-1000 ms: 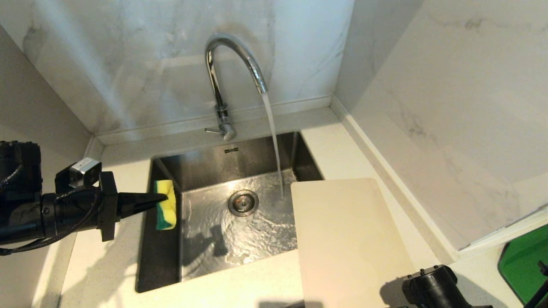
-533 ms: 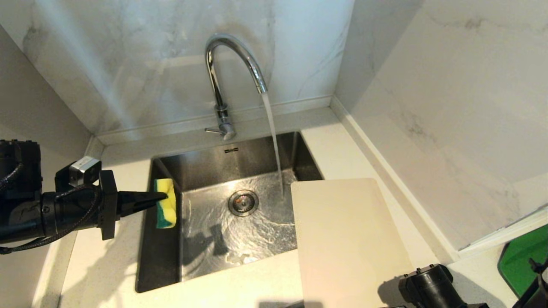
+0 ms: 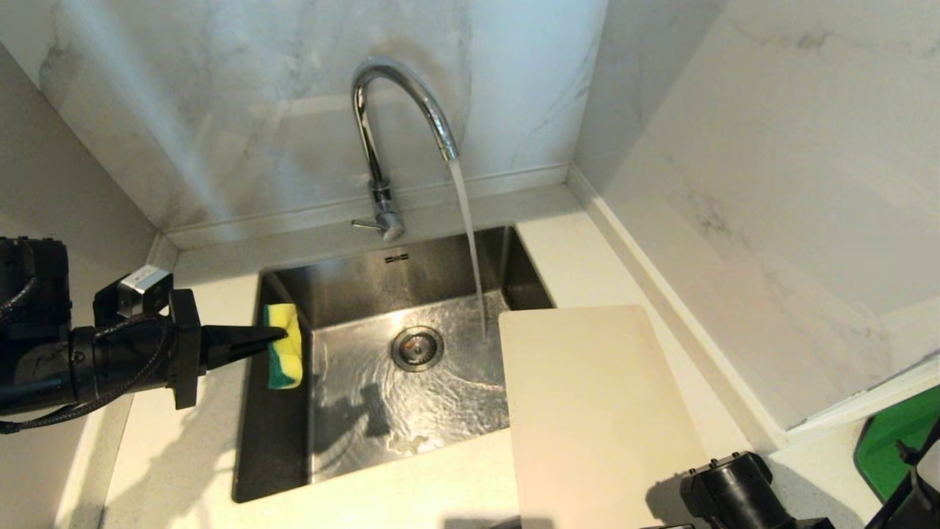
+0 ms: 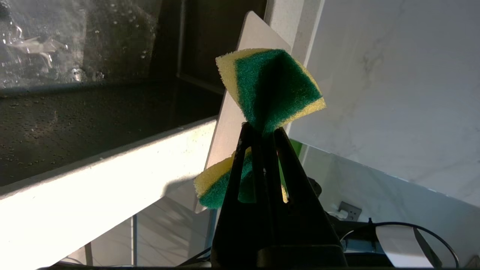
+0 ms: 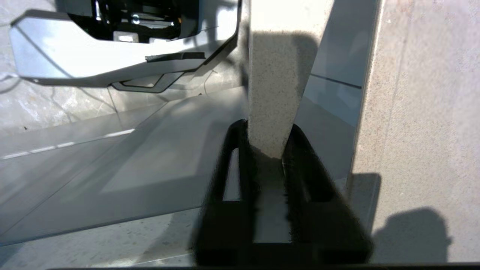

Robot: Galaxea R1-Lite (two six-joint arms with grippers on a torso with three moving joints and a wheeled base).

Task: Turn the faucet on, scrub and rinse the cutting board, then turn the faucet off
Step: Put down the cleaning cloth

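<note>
Cream-white cutting board (image 3: pixel 598 411) flat over the right part of the sink (image 3: pixel 275 470), left gripper (image 3: pixel 277 338) clamped on a sponge (image 3: pixel 285 356), right gripper state unclear.

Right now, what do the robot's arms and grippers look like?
Both are matte black. The left arm carries a braided black cable, a small silver block on top and a flat plate at the wrist; the left gripper has two long, tapering, slotted fingers. The right gripper looks the same; of its arm only a rounded black housing shows.
</note>
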